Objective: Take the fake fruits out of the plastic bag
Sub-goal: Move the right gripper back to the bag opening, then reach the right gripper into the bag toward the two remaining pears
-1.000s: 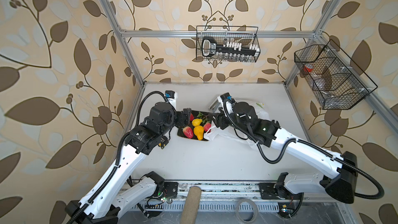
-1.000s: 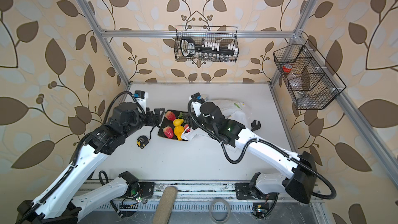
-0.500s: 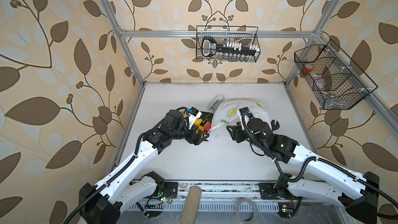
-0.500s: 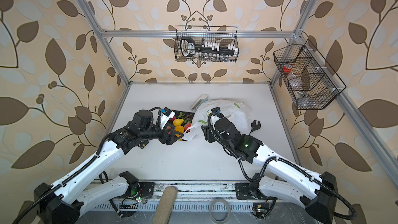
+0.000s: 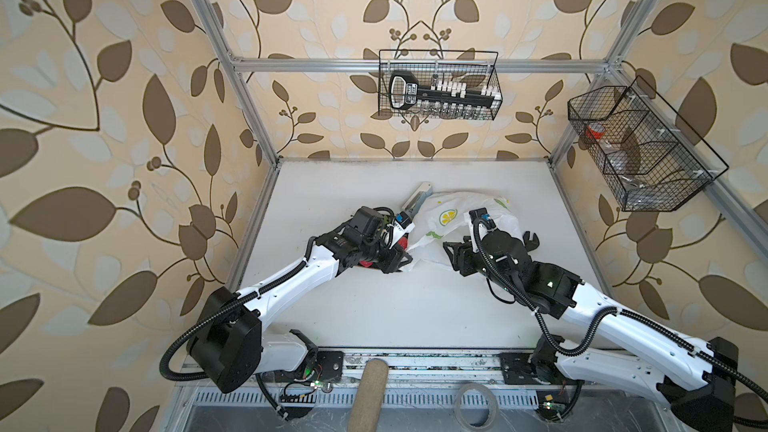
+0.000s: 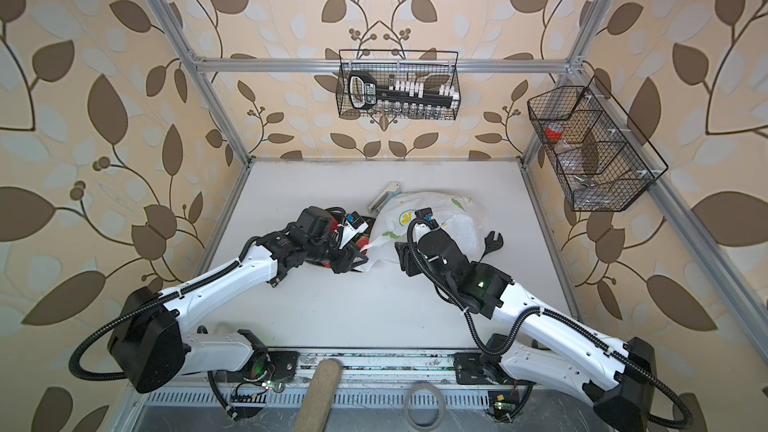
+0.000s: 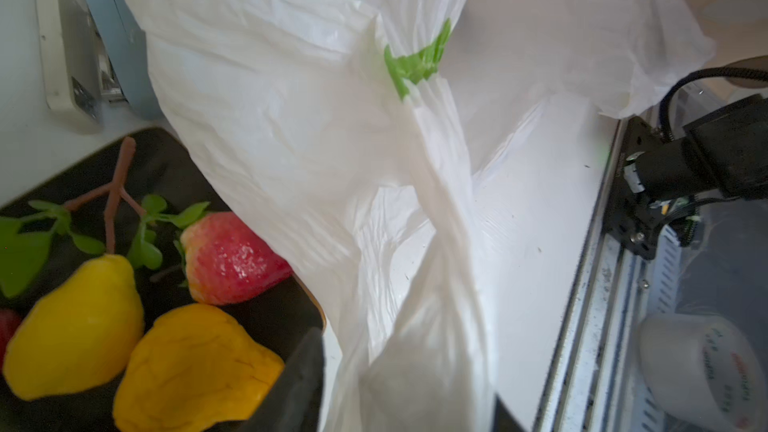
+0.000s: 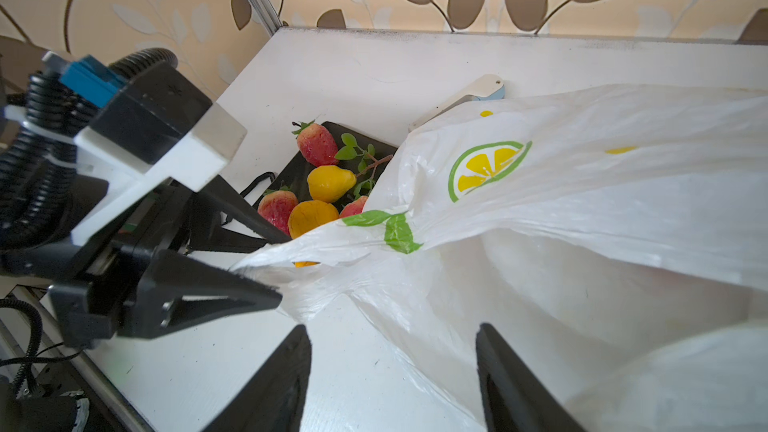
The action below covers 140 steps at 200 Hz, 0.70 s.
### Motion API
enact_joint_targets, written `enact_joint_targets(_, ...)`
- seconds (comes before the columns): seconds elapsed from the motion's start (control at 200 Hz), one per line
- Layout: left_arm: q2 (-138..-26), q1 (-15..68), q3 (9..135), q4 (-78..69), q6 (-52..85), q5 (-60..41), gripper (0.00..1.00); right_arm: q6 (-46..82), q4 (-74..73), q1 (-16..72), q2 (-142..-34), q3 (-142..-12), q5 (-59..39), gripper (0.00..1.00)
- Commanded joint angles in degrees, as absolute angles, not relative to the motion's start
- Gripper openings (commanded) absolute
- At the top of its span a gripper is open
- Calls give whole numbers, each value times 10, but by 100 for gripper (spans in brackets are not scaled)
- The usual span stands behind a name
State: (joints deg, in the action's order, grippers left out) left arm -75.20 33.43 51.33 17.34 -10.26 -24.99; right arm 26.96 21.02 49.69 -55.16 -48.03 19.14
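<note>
Fake fruits: five counted in the right wrist view, all on the dark square plate. They are three red strawberries, a yellow pear and an orange-yellow piece, with a leafy twig among them. Whether more sit inside the bag cannot be told.

Plastic bag: lies crumpled on the white surface, right of the plate. Its near edge laps over the plate's rim. A grey-white stapler lies behind the plate, its side against the bag. A black spanner lies just beside the bag's right edge.

Left gripper: low at the plate's near corner, jaws partly drawn in, with a bunched fold of the bag's edge between them. Whether they pinch the film cannot be told.

Right gripper: low at the bag's near side, jaws apart. Loose film lies between the fingers; nothing is clamped.
</note>
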Motion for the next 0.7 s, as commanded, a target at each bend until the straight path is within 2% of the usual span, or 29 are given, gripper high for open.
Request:
enact_joint_targets(0.0, -754, 338, 547, 140, -109, -228, 27, 255, 224, 496, -535, -471, 203, 63)
enact_joint_targets(0.1, -749, 338, 554, 135, -99, -250, 11, 220, 225, 497, -534, -475, 201, 62)
enact_joint_targets(0.2, -738, 338, 555, 126, -77, -262, 0, 164, 229, 496, -544, -486, 197, 61)
enact_joint_targets(0.31, -720, 339, 552, 105, -43, -267, 0, 103, 232, 497, -558, -497, 230, 58)
enact_joint_targets(0.561, -695, 340, 561, 85, -1, -272, 0, -133, 181, 494, -608, -496, 275, 54)
enact_joint_targets(0.696, -691, 340, 574, 90, 2, -272, 0, -198, 154, 486, -646, -484, 288, 53)
